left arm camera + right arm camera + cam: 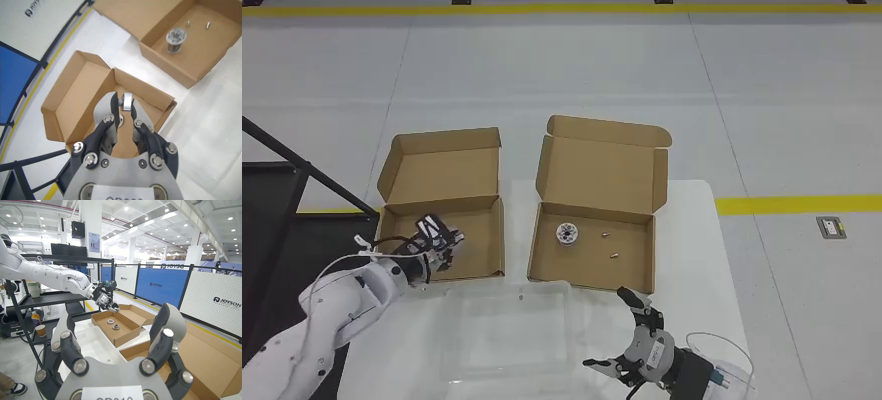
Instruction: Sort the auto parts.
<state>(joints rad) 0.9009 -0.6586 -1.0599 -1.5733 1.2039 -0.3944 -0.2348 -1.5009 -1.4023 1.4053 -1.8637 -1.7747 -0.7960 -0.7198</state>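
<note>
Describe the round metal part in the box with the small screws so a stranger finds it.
Two open cardboard boxes stand on the white table; take the box on the robot's right. The round metal part sits on its floor toward the rear, nearer the other box. It is a stubby, ribbed drum, far bigger than the two tiny screws beside it.

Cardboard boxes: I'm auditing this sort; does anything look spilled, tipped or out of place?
Nothing stands out. Both boxes sit flat, lids open. The right box holds a round metal part and two small screws; the left gripper holds a metal roller over the left box.
</note>
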